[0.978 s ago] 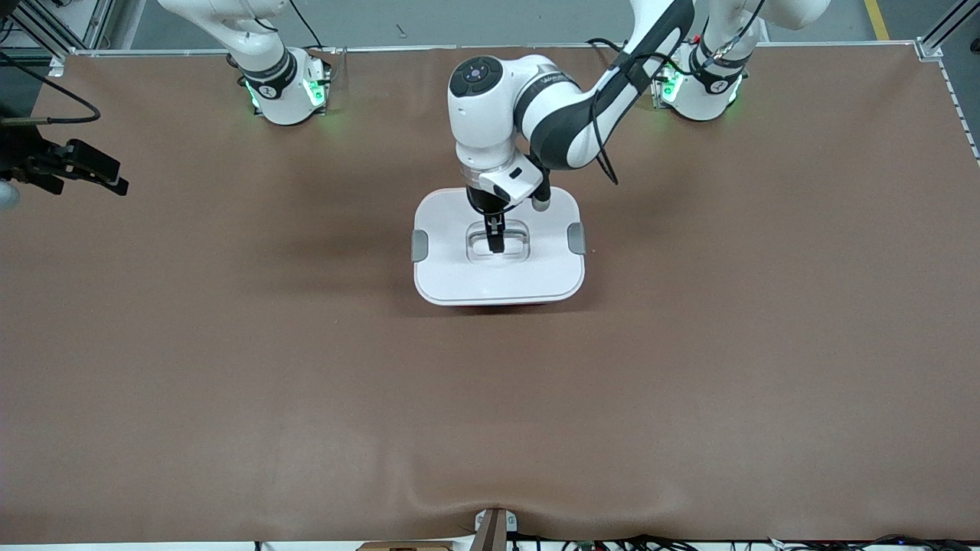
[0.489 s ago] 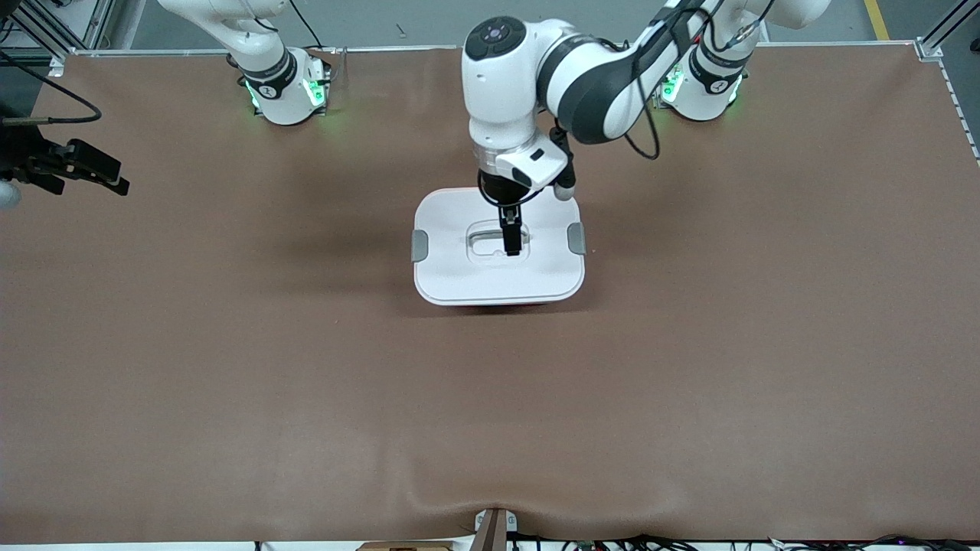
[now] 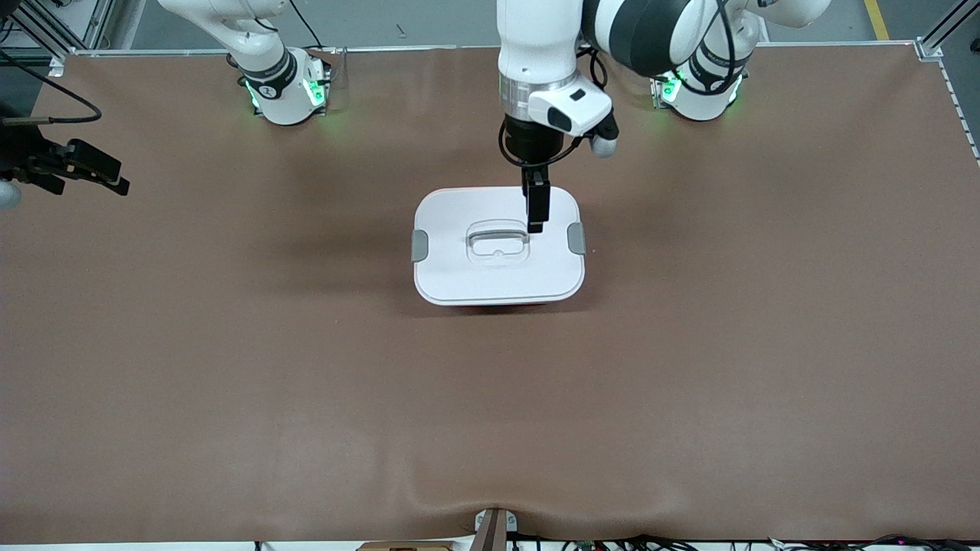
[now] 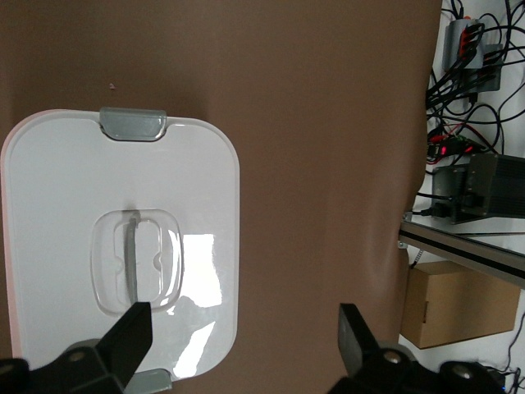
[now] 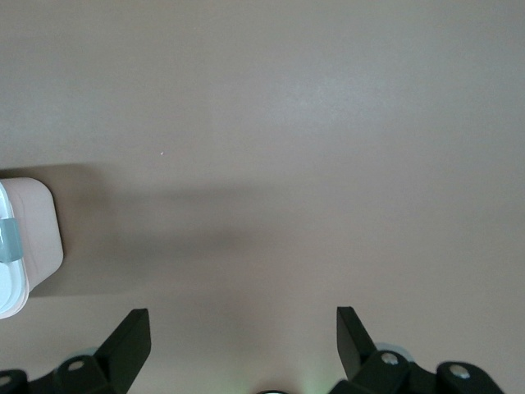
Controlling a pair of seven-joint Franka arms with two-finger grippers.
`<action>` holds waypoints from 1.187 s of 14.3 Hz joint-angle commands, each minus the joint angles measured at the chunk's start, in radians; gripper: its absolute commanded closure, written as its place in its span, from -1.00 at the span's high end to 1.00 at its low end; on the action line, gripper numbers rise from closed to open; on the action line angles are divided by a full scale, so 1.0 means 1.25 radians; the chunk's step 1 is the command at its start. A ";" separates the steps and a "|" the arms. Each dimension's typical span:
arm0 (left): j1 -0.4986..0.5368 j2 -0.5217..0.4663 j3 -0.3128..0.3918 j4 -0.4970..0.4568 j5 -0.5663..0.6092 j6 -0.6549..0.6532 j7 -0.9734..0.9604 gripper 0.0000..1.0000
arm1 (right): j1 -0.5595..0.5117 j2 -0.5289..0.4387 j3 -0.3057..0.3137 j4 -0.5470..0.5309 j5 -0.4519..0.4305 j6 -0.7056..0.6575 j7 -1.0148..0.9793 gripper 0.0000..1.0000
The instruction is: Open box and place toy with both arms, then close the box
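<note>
Box (image 3: 498, 256) mid-table (image 3: 689, 383), white lid (image 4: 82, 205) seated on it, grey clips (image 3: 419, 245) at both ends, grey handle (image 3: 498, 242) lying in its recess; left gripper (image 3: 536, 210) hangs over the lid by the handle, jaws spread wide, holding nothing; right gripper (image 5: 238, 341) waits over bare table toward the right arm's end, jaws open, empty; toy not visible.

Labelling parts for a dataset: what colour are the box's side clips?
Grey, against the white lid; the side clip shows best in the left wrist view.
</note>
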 commanded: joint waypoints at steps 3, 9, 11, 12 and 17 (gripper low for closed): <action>0.055 -0.009 0.000 0.023 -0.024 -0.019 0.098 1.00 | -0.008 -0.002 0.008 0.011 -0.008 -0.012 -0.006 1.00; 0.133 -0.051 -0.002 0.034 -0.094 -0.107 0.373 1.00 | -0.008 -0.002 0.008 0.011 -0.008 -0.012 -0.007 1.00; 0.174 -0.057 -0.003 0.036 -0.124 -0.112 0.436 1.00 | -0.008 -0.002 0.006 0.010 -0.010 -0.012 -0.007 1.00; 0.186 -0.063 -0.003 0.036 -0.138 -0.112 0.471 1.00 | -0.009 -0.002 0.006 0.010 -0.010 -0.012 -0.007 1.00; 0.229 -0.069 -0.008 0.038 -0.145 -0.130 0.619 1.00 | -0.008 -0.002 0.008 0.011 -0.010 -0.012 -0.007 1.00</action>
